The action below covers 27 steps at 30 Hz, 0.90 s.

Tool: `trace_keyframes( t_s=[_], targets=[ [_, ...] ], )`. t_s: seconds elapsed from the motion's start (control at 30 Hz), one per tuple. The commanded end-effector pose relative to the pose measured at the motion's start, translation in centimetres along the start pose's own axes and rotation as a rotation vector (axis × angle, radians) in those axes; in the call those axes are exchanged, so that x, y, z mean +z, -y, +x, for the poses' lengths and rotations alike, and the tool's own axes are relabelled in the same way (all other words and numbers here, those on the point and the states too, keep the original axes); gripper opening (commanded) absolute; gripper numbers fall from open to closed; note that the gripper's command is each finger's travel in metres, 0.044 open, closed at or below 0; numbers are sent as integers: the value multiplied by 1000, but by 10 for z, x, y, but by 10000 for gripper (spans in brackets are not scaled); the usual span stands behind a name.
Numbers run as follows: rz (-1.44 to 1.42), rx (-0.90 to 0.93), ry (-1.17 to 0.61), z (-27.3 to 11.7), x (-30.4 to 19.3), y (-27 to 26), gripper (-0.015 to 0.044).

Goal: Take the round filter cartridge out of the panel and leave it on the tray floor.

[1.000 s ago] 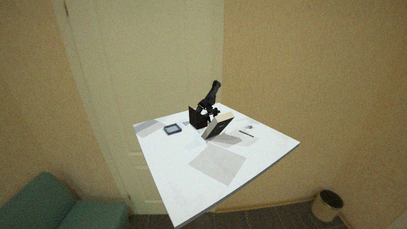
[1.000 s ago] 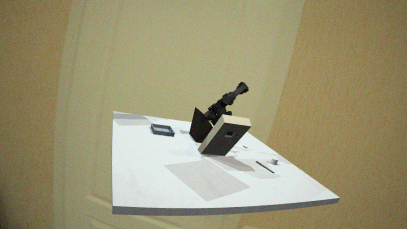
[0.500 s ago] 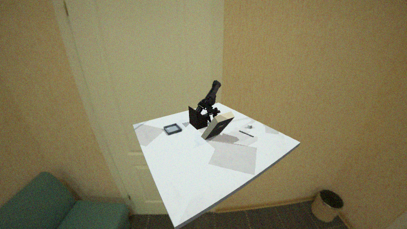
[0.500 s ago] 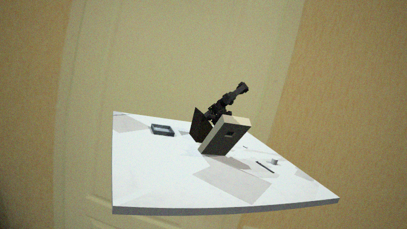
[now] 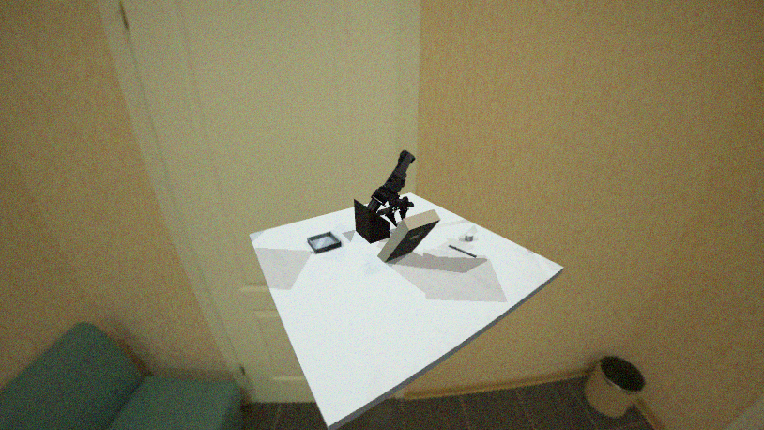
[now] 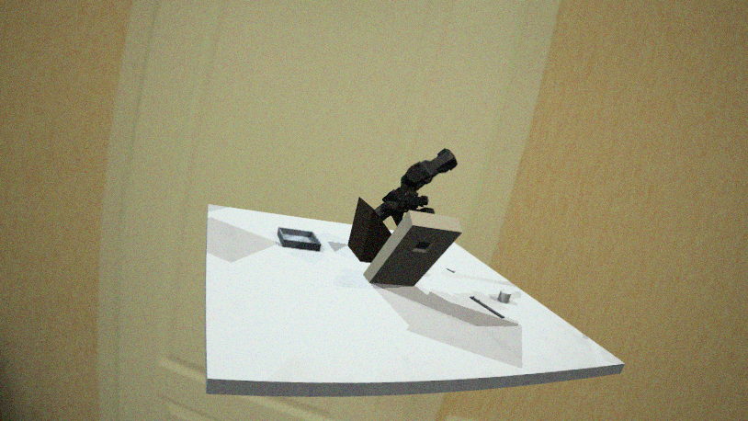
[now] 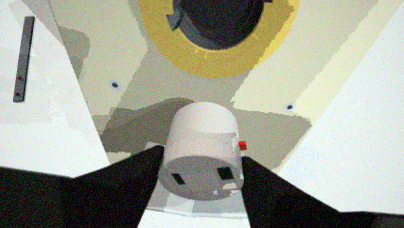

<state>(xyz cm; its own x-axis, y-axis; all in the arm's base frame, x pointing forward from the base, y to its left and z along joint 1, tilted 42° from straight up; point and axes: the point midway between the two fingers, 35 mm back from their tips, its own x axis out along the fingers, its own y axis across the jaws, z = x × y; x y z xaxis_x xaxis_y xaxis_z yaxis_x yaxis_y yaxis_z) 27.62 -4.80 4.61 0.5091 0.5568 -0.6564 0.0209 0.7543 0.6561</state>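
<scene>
The pale round cartridge is out of the panel, between my fingers in the wrist view; its grey face shows two dark slots, and a small red tab stands out at its right side. My gripper is shut on it. The tilted service panel stands beyond; its yellow-ringed round opening is empty and dark at the top of the wrist view. The cartridge is hidden or too small to tell in the top and exterior views. The shallow dark-rimmed tray lies left of the panel.
A dark upright block stands between tray and panel, close to the arm. A thin dark bar and a small grey cylinder lie right of the panel.
</scene>
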Motion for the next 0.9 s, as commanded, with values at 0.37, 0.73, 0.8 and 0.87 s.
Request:
trace_keyframes(
  t_s=[0.37,0.73,0.8,0.87],
  targets=[
    [-12,4,19,-73,7,-2,0],
    [-13,1,20,-72,10,33,0],
    [-13,0,20,-71,10,41,0],
    [-13,0,20,-70,9,50,0]
  ],
)
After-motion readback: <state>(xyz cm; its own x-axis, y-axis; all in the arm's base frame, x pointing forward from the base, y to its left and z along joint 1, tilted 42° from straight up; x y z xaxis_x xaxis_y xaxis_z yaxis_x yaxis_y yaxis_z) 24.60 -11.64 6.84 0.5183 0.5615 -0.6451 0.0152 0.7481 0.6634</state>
